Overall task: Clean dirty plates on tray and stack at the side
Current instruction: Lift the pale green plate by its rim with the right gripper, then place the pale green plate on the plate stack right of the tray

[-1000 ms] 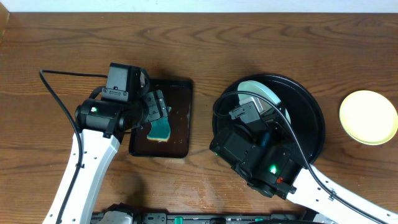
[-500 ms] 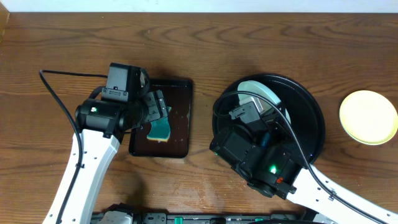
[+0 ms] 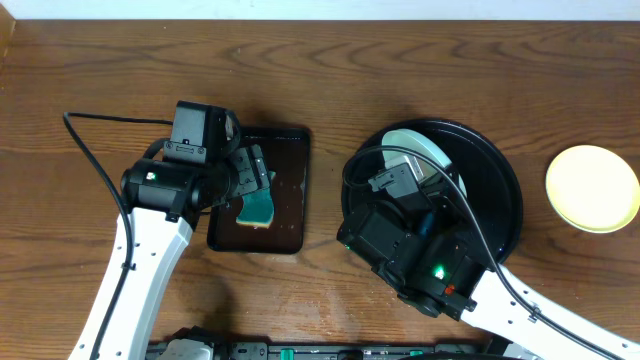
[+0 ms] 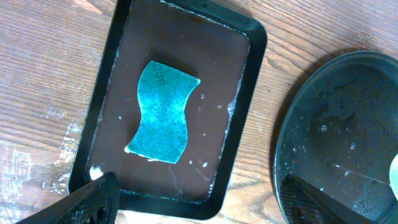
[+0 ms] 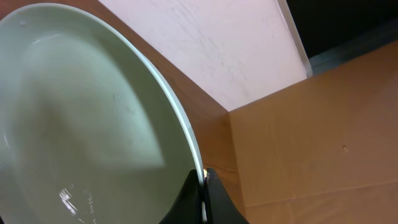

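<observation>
A mint-white plate [image 5: 81,112] is pinched at its rim by the right gripper [image 5: 203,186], held tilted. The left gripper [image 4: 199,198] is spread wide over the blue sponge [image 4: 163,112], ready for pickup.

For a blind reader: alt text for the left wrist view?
A teal sponge lies flat in a rectangular black tray on a wooden table. Part of the wet round black tray shows at right; the left hand's fingertips frame the bottom edge.

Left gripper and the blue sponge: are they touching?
Apart. Left wrist view: the sponge lies in the rectangular tray, and the left gripper fingers stand clear of it.
</observation>
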Motion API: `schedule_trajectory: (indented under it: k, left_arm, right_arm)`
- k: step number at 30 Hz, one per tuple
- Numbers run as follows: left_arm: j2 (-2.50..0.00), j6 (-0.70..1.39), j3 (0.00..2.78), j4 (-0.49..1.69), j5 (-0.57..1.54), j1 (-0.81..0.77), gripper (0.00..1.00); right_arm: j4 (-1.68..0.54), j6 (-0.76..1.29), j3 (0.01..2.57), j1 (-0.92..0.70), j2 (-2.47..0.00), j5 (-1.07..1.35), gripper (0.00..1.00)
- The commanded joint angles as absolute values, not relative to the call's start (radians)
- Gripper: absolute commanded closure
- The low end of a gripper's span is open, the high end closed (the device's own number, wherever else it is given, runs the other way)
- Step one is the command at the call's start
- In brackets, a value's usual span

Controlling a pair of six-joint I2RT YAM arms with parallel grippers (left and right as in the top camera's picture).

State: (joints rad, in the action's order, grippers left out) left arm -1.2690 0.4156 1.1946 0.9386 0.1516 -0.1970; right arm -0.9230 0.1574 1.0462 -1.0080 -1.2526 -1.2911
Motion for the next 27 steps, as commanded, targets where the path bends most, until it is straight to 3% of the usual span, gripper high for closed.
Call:
schedule_trajectory:
  k: [1,5,7,13,18,22,27]
  left_arm:
    - [-1.274,0.420,1.206,0.941,0.149,-0.192,0.17]
    - [-1.274,0.420,1.206,0.941,0.149,-0.192,0.17]
    - [-1.274,0.420,1.206,0.941,0.149,-0.192,0.17]
    - [-1.274,0.420,1.206,0.941,0.149,-0.192,0.17]
    - [-1.274,0.420,1.206,0.941,0.149,-0.192,0.17]
    - [-1.274,0.420,1.206,0.941,0.149,-0.192,0.17]
    - [-1.274,0.420,1.206,0.941,0.149,-0.192,0.17]
  right_arm:
    - [-0.920,0.285,1.054,-0.995,-1.243,-1.314,0.99]
    - [-0.910,0.459,1.039,-0.846,-1.244,-1.172,0.99]
    - [-0.889,0.459,1.031,-0.654,-1.243,-0.962,0.99]
    - [-0.808,0.259,1.034,-0.192,-1.243,-0.295,0.99]
    - [-0.750,0.259,1.034,0.226,-1.258,0.064,0.99]
    - [-0.677,0.361,1.034,0.540,-1.311,0.167,0.99]
    - [-0.613,0.457,1.034,0.778,-1.420,0.165,0.99]
